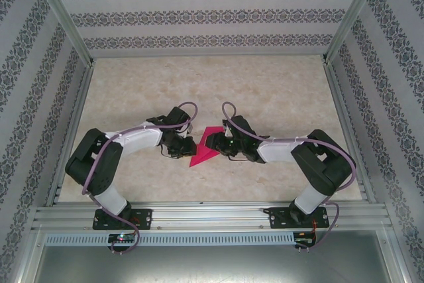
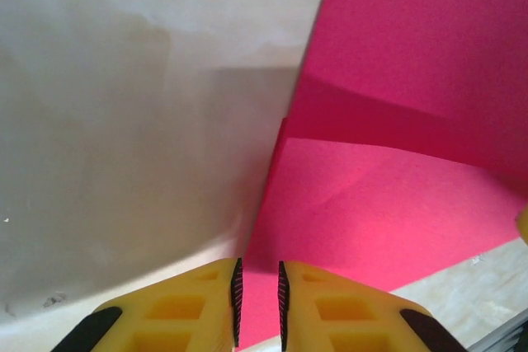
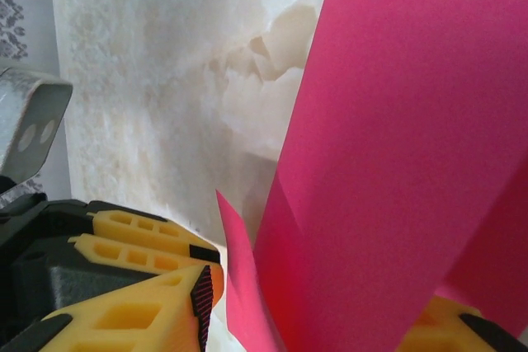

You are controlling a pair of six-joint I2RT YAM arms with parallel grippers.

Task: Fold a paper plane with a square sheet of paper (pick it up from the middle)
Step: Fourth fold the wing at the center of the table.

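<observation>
Magenta sheet: square sheet of paper (image 1: 204, 148), partly folded, near the surface's (image 1: 265, 91) middle, midway between both arms.
Left pincer (image 2: 257, 302): narrow gap, pinching paper's edge.
Right pincer (image 3: 330, 311): parted around raised flap, grip uncertain.
Risk: slack hold, crease springing open, skewing fold.

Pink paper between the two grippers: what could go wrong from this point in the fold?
1. The left gripper pinches only the paper's near edge, so a tug could slip it free.
2. The right gripper stands open around a raised flap; the flap may spring back and lose its crease.
3. The existing folds look soft, so layers could shift out of line.
</observation>
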